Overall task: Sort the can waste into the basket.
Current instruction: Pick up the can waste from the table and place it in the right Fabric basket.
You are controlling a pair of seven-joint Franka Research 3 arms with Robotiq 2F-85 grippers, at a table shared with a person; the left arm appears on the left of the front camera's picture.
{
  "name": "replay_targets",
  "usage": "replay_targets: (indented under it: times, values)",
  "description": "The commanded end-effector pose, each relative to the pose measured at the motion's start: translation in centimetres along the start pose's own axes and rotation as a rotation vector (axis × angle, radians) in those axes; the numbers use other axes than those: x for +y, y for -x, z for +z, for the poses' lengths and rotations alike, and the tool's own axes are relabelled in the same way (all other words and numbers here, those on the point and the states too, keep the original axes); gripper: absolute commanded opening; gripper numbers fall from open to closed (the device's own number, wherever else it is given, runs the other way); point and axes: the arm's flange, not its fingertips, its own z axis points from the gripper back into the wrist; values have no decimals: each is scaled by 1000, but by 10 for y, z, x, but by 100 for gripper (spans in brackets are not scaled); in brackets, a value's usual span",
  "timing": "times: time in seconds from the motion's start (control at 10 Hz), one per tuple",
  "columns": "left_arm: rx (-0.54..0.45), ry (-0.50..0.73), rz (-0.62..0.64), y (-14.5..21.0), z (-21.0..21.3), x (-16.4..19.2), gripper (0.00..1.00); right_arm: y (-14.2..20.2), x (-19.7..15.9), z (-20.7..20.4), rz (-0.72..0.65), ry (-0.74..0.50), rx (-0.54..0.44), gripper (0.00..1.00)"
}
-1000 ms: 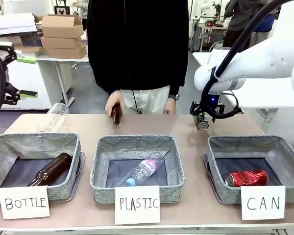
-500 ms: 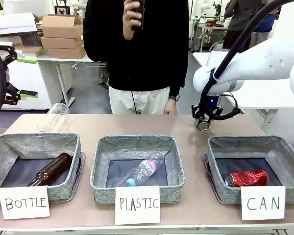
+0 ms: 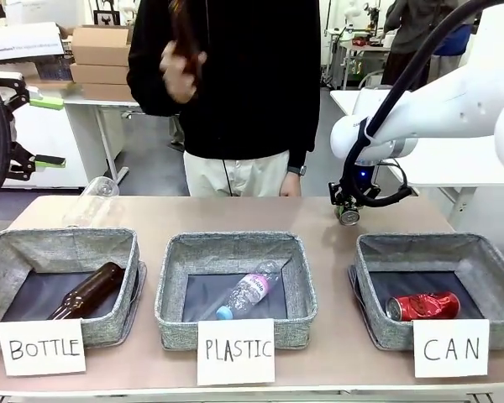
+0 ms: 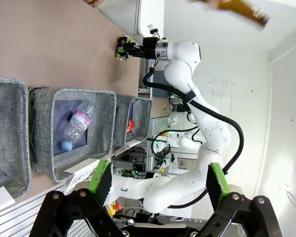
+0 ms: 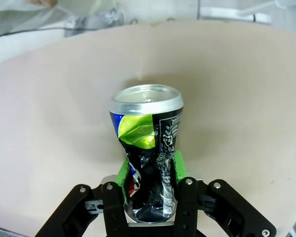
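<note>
My right gripper point(image 5: 148, 185) is clenched on the crushed dark can point(image 5: 147, 143), its print unreadable, above bare tabletop beyond the far rim of the basket point(image 3: 437, 245) signed "CAN", which holds the red can point(image 3: 422, 305); my left gripper point(image 4: 158, 185) stands released.

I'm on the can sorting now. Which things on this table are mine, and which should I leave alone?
Yours:
- dark can, crushed, clamped in the right gripper
- red can, already in the CAN basket

Leave alone:
- PLASTIC basket holding the clear bottle
- BOTTLE basket holding the brown bottle
- bottle in the person's hand
- left gripper, open and idle
</note>
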Motion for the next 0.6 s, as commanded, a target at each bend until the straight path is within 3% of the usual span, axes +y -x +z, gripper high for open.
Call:
replay_targets:
  times: [0.0, 0.2, 0.3, 0.5]
  values:
    - [0, 23, 5, 0, 0, -3, 100, 5, -4, -4, -38, 9, -12, 0]
    - [0, 23, 5, 0, 0, -3, 100, 12, -8, 18, -30, -38, -17, 0]
    - [0, 23, 5, 0, 0, -3, 100, 27, -13, 57, -10, -127, -36, 0]
    - [0, 23, 5, 0, 0, -3, 100, 80, -29, 140, 56, -278, 29, 0]
